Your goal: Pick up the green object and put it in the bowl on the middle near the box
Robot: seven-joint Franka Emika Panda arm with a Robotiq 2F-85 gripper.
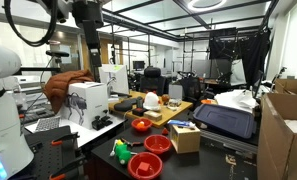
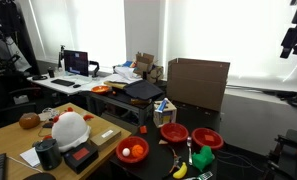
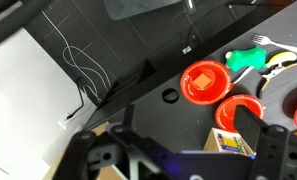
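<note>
The green object [image 1: 121,151] lies on the black table near the front bowl; it also shows in an exterior view [image 2: 201,156] and in the wrist view [image 3: 246,60]. Three red bowls stand in a row. The middle bowl [image 1: 157,144] [image 2: 174,132] [image 3: 240,112] sits right beside the small tan box [image 1: 184,137] [image 2: 165,107] [image 3: 231,140]. My gripper [image 3: 178,160] is open and empty, high above the table and far from the green object. It shows in both exterior views [image 1: 95,58] [image 2: 293,40].
A red bowl [image 3: 205,80] holding an orange item sits next to the green object. Another red bowl [image 2: 133,151] holds orange things. A yellow item [image 2: 178,171] lies by the green object. A white machine [image 1: 88,100] and a wooden board [image 1: 163,110] stand behind. Large cartons [image 2: 196,82] stand nearby.
</note>
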